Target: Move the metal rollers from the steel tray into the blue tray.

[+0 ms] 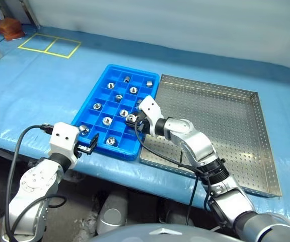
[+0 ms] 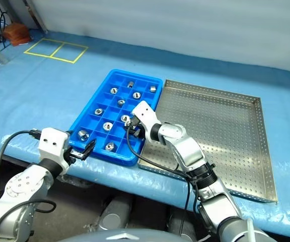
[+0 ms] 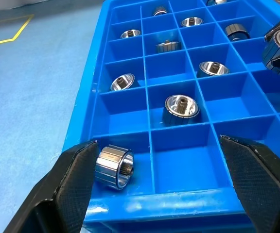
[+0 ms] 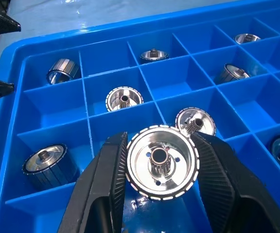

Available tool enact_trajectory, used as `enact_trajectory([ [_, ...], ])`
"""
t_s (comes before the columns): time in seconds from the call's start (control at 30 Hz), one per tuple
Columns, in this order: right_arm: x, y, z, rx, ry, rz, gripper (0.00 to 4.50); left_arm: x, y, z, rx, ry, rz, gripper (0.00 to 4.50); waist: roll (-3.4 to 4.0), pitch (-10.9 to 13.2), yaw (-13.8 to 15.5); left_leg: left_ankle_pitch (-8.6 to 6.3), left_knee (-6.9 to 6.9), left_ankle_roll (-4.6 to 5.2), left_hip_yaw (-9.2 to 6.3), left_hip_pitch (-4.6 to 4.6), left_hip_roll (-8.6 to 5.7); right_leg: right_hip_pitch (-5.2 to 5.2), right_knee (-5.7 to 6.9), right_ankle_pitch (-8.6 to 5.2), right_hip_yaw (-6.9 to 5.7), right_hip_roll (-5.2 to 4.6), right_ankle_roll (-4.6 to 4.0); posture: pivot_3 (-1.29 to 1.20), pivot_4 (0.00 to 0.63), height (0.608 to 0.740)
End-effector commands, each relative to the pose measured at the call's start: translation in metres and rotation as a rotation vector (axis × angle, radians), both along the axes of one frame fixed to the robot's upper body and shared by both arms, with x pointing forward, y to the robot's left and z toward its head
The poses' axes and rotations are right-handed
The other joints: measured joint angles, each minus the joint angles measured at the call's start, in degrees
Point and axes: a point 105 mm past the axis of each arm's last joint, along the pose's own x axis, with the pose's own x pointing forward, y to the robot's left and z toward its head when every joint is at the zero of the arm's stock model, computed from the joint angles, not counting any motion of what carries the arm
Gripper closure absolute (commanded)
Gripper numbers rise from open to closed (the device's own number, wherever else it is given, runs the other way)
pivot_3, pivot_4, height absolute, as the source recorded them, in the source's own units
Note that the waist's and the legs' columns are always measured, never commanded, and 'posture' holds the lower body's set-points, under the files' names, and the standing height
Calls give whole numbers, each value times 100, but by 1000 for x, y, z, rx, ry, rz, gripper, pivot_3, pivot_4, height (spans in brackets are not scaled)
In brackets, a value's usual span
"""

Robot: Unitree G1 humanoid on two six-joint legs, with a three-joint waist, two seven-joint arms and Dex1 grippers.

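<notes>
Blue tray [image 1: 87,108] sits on the bench [image 1: 34,91], its long side touching the steel tray [image 1: 245,151] rim. Steel tray floor shows bare perforated metal. About ten metal rollers [image 3: 181,108] lie in separate compartments of the blue tray, many cells free between them.

Right gripper [image 4: 162,167] reaches in from the steel tray side, forearm slanting over that tray's near corner, jaws pinching one roller [image 4: 162,162] by its rim above the blue tray's near rows.

Left gripper [image 3: 154,187] hovers at the blue tray's near short edge, jaws spread wide, holding nothing; a roller [image 3: 113,166] lies in the corner cell just beside one finger.
</notes>
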Motion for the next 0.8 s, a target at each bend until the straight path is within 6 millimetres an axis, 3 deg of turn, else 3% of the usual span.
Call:
enact_trajectory([
  [0.03,1,3,18,37,-59,16,2791,0,-5,12,8,-48,-19,131,0,0,75,0,-1,0,1,0,0,-2,0,0,0,0,0,514,150,740],
  [0.17,-3,2,14,25,-49,36,2791,1,-6,12,9,-47,-27,131,0,0,214,0,-2,-2,1,-3,1,-4,0,-1,-1,0,-1,508,150,740],
  [0.2,-3,1,14,19,-52,34,2067,2,-6,12,10,-46,-29,131,0,0,241,0,-1,-3,3,-3,1,-5,0,-1,-1,0,-1,503,150,740],
  [0.43,4,-7,13,7,-76,-33,26,5,-9,11,9,-41,-40,131,0,0,432,-1,-2,-12,6,-18,1,-23,0,-1,-1,0,0,494,150,740],
  [0.8,3,-11,16,12,-87,-42,26,9,-12,12,4,-43,-60,131,0,0,500,0,-2,-19,9,-25,2,-31,1,-1,-1,0,0,476,150,740],
])
